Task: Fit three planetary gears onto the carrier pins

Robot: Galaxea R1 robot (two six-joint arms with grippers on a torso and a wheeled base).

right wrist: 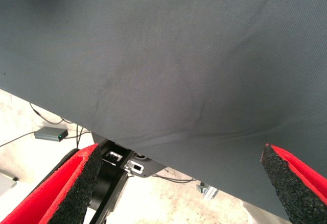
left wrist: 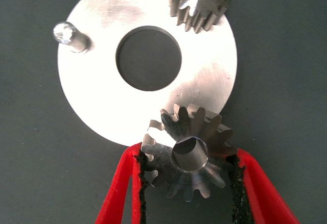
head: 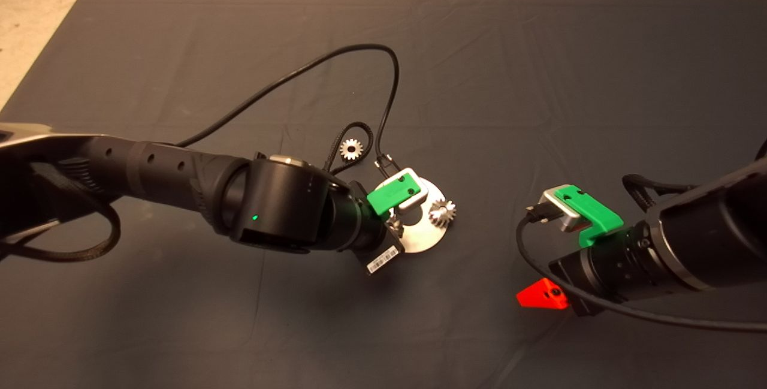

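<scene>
**A:** Where are we now with the little gears?

**B:** We are on gear number two. One small silvery metal gear with pointy teeth [left wrist: 200,2] already sits on its post, on the right side of the flat round silver plate with the big hole in the middle [left wrist: 102,101]. You can see the post top poking through it.

**A:** And the gear we are holding?

**B:** Our left claw [left wrist: 189,178] has its two red fingers squeezed on a second silvery pointy gear [left wrist: 188,152], one black pad on each side. It hangs at the edge of the plate, on the side nearest our left arm. We cannot tell if a post is under it, because the gear hides that spot.

**A:** Is any post still bare?

**B:** Yes, one short shiny metal post [left wrist: 69,35] stands up bare on the plate.

**A:** Where is the last gear?

**B:** The third silvery gear [head: 351,149] lies flat on the dark counter [head: 539,77], a bit farther away than the plate and to its left.

**A:** What about our other arm?

**B:** Our right claw [right wrist: 179,183] waits off to the right, fingers wide apart, holding nothing.

**A:** What should we do next?

**B:** We think we must line the gear's hole up over a post, keep it flat, push it down, then let go.
</scene>
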